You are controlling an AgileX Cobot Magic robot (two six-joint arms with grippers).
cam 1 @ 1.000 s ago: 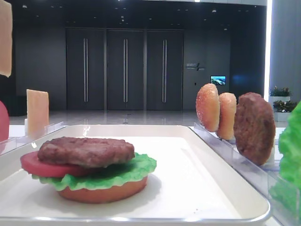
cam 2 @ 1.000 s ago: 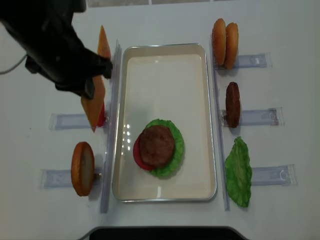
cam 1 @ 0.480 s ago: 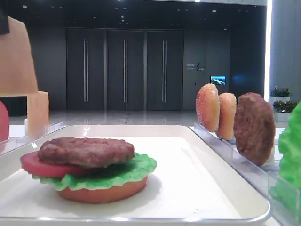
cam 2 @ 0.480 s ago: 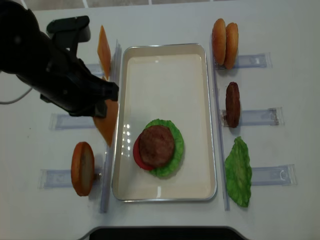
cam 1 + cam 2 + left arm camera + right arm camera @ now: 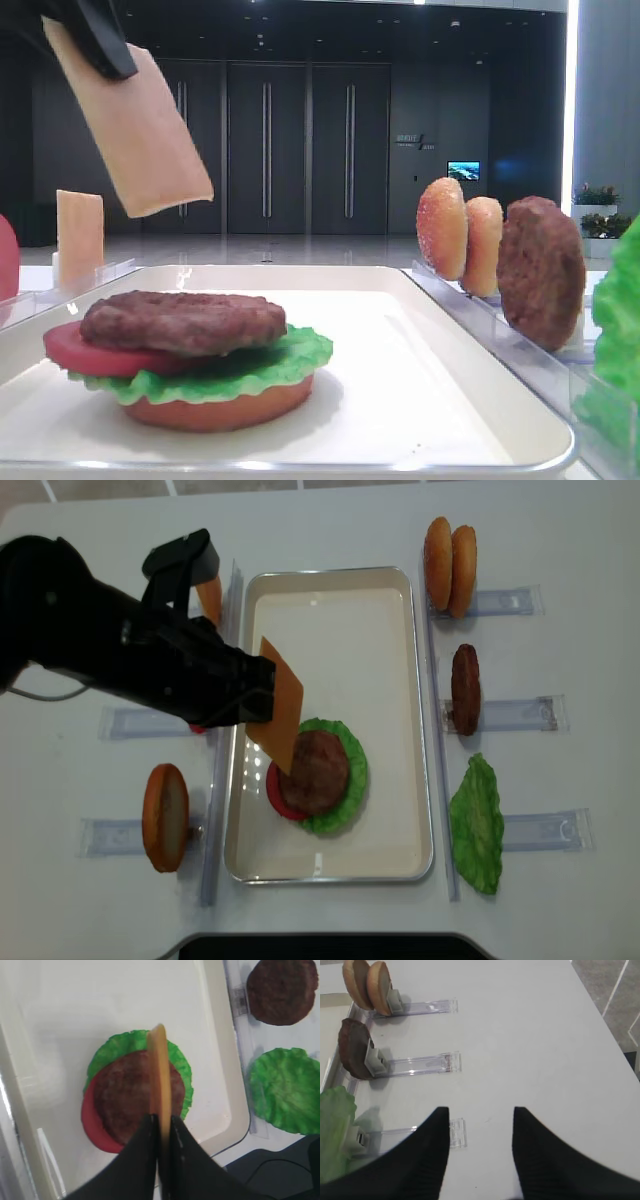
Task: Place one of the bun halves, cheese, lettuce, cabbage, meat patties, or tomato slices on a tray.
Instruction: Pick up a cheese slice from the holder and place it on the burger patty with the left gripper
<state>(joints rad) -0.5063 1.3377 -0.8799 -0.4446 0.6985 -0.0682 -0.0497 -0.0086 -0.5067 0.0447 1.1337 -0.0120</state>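
One cheese (image 5: 279, 718) slice hangs clamped in the left gripper (image 5: 161, 1132), tilted, its free edge pointing down at the meat patty (image 5: 313, 771) on the tray (image 5: 330, 610), apparently not touching. The right gripper (image 5: 480, 1110) stands apart above the table (image 5: 530, 1035).

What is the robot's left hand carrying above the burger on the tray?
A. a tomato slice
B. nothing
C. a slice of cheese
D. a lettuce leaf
C: the left hand is pinched shut on the edge of a thin pale orange cheese slice, which hangs tilted in the air over the meat patty on the tray.
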